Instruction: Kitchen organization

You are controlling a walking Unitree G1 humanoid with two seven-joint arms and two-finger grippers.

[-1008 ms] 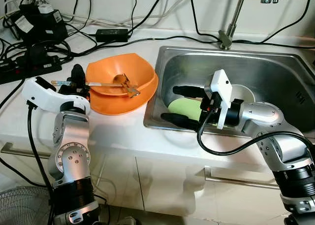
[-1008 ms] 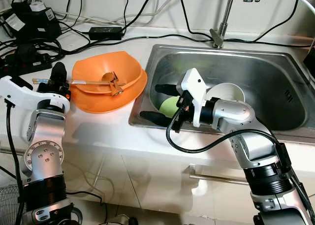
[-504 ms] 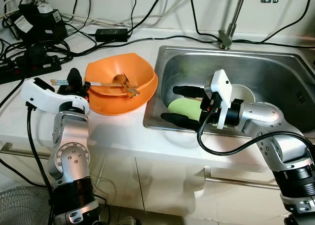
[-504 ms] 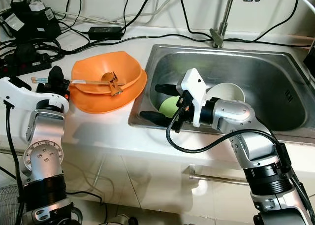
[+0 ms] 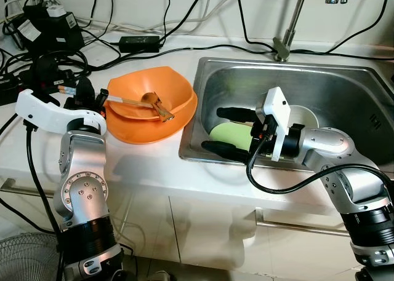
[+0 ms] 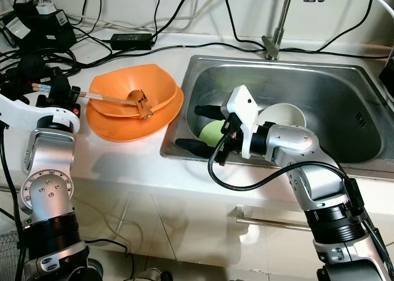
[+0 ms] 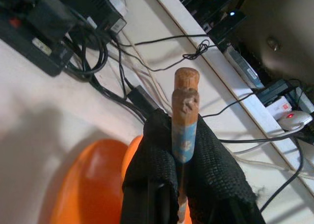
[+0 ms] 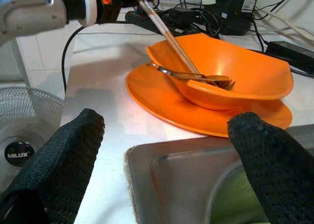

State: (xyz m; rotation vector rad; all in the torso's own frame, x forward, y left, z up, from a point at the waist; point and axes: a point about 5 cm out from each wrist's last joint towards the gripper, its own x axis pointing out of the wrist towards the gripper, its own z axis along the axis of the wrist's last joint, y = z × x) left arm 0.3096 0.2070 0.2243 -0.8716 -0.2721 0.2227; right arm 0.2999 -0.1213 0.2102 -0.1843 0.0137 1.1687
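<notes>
A: Item: chopsticks [image 5: 126, 99]. Location?

B: Tips resting in the orange bowl [image 5: 161, 90], which sits on an orange plate [image 6: 126, 126] on the bench [image 5: 154, 164]. Handle end pinched by the left end effector [image 7: 181, 158], fingers pressed together on it.

A: Step in hand?

B: Likely lifting the chopsticks out; the next move calls for a clean rise past the bowl rim and the spoon [image 8: 196, 77].

A: Right end effector [image 5: 229, 131]?

B: Spread wide, forearm level over the sink [image 5: 345, 90] front edge, beside a green dish [image 5: 231, 134].

Bowl [image 5: 161, 91] on plate [image 5: 148, 130], worktop [image 5: 148, 164], left of my sink [image 5: 345, 93]; dishes [image 5: 231, 135] in sink.
</notes>
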